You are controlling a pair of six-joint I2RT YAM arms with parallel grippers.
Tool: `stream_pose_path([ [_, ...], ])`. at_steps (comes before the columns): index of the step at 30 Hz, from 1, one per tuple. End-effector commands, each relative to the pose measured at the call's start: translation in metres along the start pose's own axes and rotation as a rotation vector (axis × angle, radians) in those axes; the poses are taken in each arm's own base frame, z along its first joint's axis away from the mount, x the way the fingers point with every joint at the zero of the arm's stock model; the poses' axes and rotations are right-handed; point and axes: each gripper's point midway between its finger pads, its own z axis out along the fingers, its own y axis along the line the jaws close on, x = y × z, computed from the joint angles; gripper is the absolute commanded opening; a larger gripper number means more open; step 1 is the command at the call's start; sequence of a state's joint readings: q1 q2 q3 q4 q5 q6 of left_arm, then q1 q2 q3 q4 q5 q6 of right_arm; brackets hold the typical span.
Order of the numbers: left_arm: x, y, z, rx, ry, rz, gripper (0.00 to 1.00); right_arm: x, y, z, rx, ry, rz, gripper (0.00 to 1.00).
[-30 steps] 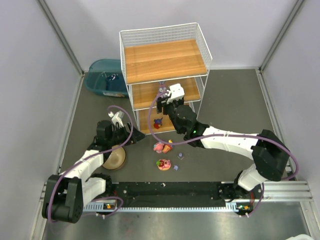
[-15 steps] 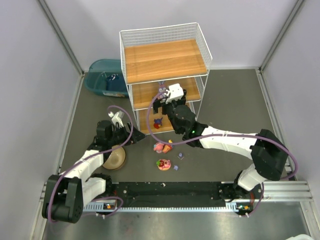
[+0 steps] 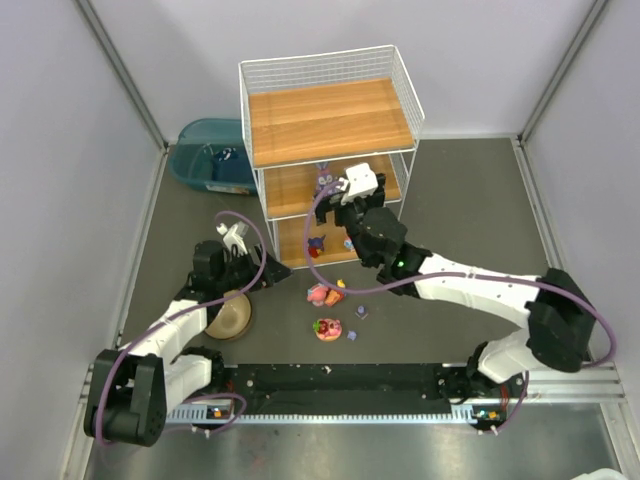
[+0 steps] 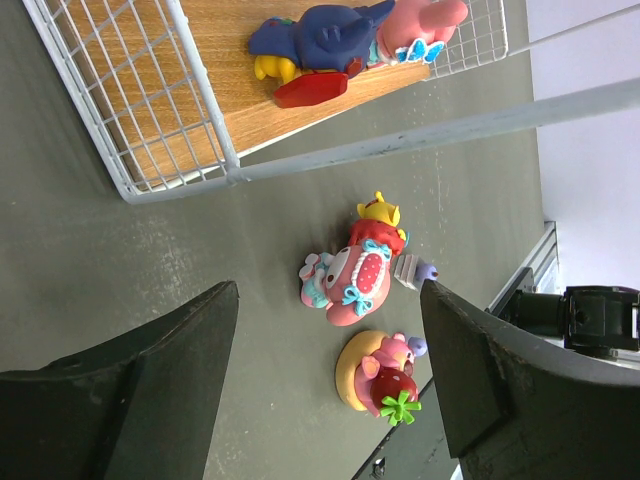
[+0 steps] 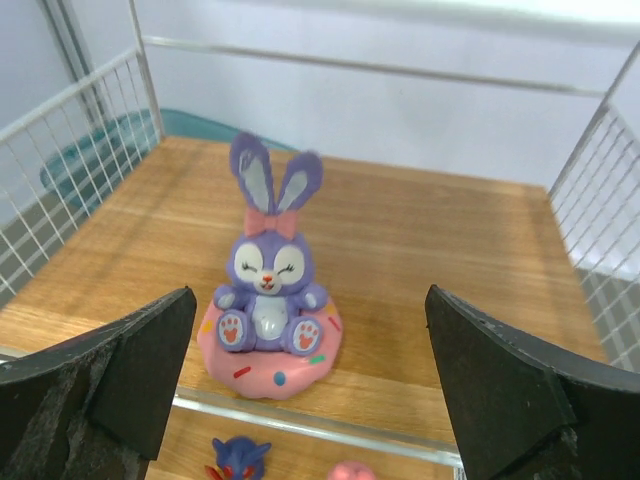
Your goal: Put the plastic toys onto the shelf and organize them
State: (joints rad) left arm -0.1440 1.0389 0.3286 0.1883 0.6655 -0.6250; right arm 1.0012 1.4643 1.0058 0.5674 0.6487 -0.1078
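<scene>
The shelf [image 3: 330, 120] stands at the back of the table. On its middle board sits a purple-eared bunny on a pink ring [image 5: 268, 300] [image 3: 323, 181]. My right gripper [image 5: 310, 300] [image 3: 344, 200] is open just in front of the bunny, with both jaws clear of it. A blue figure [image 4: 320, 40] and a pink one [image 4: 420, 20] lie on the bottom board. On the floor are a pink strawberry-print toy [image 4: 350, 285] [image 3: 320, 294], a yellow figure [image 4: 378, 212] and a ring toy with a red strawberry [image 4: 380, 375] [image 3: 328, 328]. My left gripper [image 4: 330, 290] [image 3: 275, 270] is open and empty, pointing at them from the left.
A teal bin [image 3: 210, 155] sits left of the shelf. A tan bowl [image 3: 230, 318] lies under my left arm. Small purple bits [image 3: 361, 311] [image 3: 351, 335] lie near the floor toys. The arms' black rail [image 3: 350, 385] runs along the near edge.
My right gripper opened wide and drew back to the right, leaving the bunny standing on the middle board. The left arm stayed put.
</scene>
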Motion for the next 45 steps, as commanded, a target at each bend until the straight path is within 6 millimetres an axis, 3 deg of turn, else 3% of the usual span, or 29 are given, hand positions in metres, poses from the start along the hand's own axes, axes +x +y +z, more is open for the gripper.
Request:
stream_pose_path([
  [1, -0.014, -0.012, -0.001, 0.037, -0.041, 0.054, 0.79, -0.050, -0.007, -0.016, -0.053, -0.092, 0.011, 0.99],
  [9, -0.014, -0.013, -0.004, 0.035, -0.050, 0.045, 0.81, -0.053, 0.016, -0.032, -0.221, -0.060, 0.067, 0.99],
  [14, -0.015, -0.016, -0.006, 0.034, -0.059, 0.045, 0.82, -0.061, -0.003, -0.053, -0.205, -0.068, 0.109, 0.99],
  [16, -0.015, -0.016, -0.007, 0.030, -0.059, 0.044, 0.82, -0.050, -0.011, -0.062, -0.190, -0.042, 0.111, 0.99],
  [17, -0.016, -0.016, -0.007, 0.027, -0.062, 0.042, 0.83, -0.057, -0.018, -0.070, -0.187, -0.053, 0.136, 0.99],
  [18, -0.016, -0.016, -0.008, 0.025, -0.062, 0.040, 0.83, -0.041, -0.018, -0.075, -0.192, -0.010, 0.142, 0.99],
  [20, -0.017, -0.017, -0.009, 0.026, -0.066, 0.038, 0.84, -0.033, -0.022, -0.086, -0.197, 0.019, 0.182, 0.99],
  [23, -0.017, -0.018, -0.011, 0.020, -0.071, 0.033, 0.84, -0.002, -0.025, -0.107, -0.216, 0.113, 0.212, 0.99],
  [25, -0.016, -0.018, -0.013, 0.011, -0.075, 0.029, 0.86, 0.029, -0.025, -0.123, -0.229, 0.205, 0.216, 0.97],
  [27, -0.014, -0.016, -0.015, 0.001, -0.075, 0.027, 0.89, 0.060, -0.020, -0.137, -0.248, 0.293, 0.276, 0.90],
  [29, -0.010, -0.015, -0.017, -0.003, -0.067, 0.030, 0.93, 0.079, -0.014, -0.149, -0.266, 0.357, 0.354, 0.87],
  [30, -0.009, -0.015, -0.018, -0.005, -0.068, 0.033, 0.95, 0.099, -0.009, -0.158, -0.290, 0.403, 0.366, 0.84],
  [32, -0.005, -0.015, -0.021, -0.002, -0.067, 0.040, 0.99, 0.113, -0.002, -0.165, -0.303, 0.438, 0.435, 0.81],
  [33, -0.005, -0.017, -0.022, 0.004, -0.073, 0.048, 0.99, 0.131, 0.000, -0.172, -0.312, 0.476, 0.441, 0.80],
  [36, 0.001, -0.018, -0.025, 0.018, -0.070, 0.054, 0.99, 0.150, 0.006, -0.175, -0.319, 0.511, 0.476, 0.80],
  [45, 0.017, -0.010, -0.027, 0.009, -0.063, 0.044, 0.99, 0.179, 0.020, -0.182, -0.354, 0.598, 0.474, 0.75],
])
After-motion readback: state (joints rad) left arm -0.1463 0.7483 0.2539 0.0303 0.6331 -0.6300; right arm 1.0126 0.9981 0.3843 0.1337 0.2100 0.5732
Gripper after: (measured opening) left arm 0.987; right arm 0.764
